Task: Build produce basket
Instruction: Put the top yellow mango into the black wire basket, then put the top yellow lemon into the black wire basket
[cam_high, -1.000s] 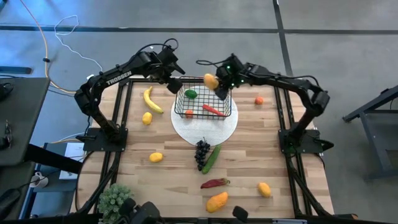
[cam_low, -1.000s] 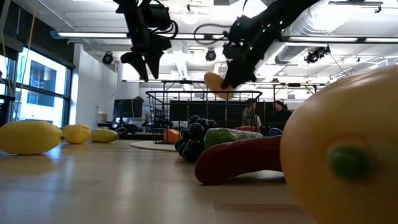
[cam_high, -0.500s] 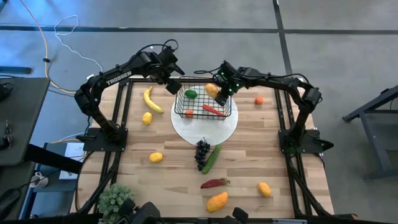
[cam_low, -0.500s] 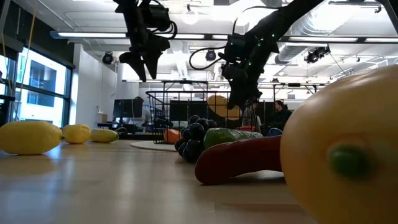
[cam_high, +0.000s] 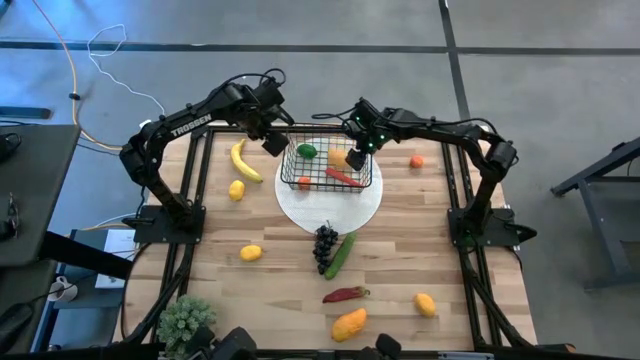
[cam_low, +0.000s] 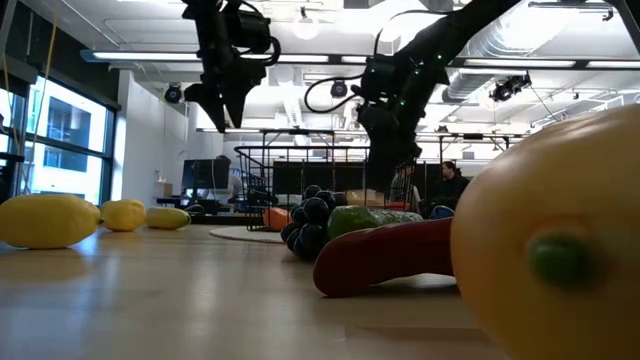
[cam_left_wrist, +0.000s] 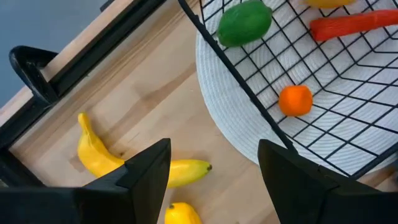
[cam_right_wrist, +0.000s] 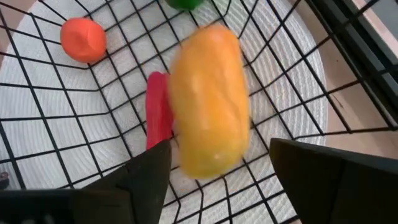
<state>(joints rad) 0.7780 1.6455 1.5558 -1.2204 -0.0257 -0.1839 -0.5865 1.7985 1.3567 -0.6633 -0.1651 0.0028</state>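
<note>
Four pieces now sit inside the black wire basket (cam_high: 326, 165) at the counter's twelve o'clock: a green lime (cam_high: 307, 151), a small orange fruit (cam_high: 303, 182), a red chilli (cam_high: 342, 177) and the orange mango (cam_high: 338, 157) just let go.

At ten o'clock the left gripper (cam_high: 272, 140) hangs beside the basket's rim, jaws wide and empty, with the banana (cam_high: 242, 161) and a lemon (cam_high: 236, 189) close under it.

At one o'clock the right gripper (cam_high: 356, 150) is over the basket, jaws spread apart, the mango loose beyond them.

By my reading the drop is finished; next the right arm must lift clear and fetch another piece, perhaps the tomato (cam_high: 416, 161) nearby.

A second ago that mango was clamped above the basket's far rim; half a second ago it was lower, inside the wires.
</note>
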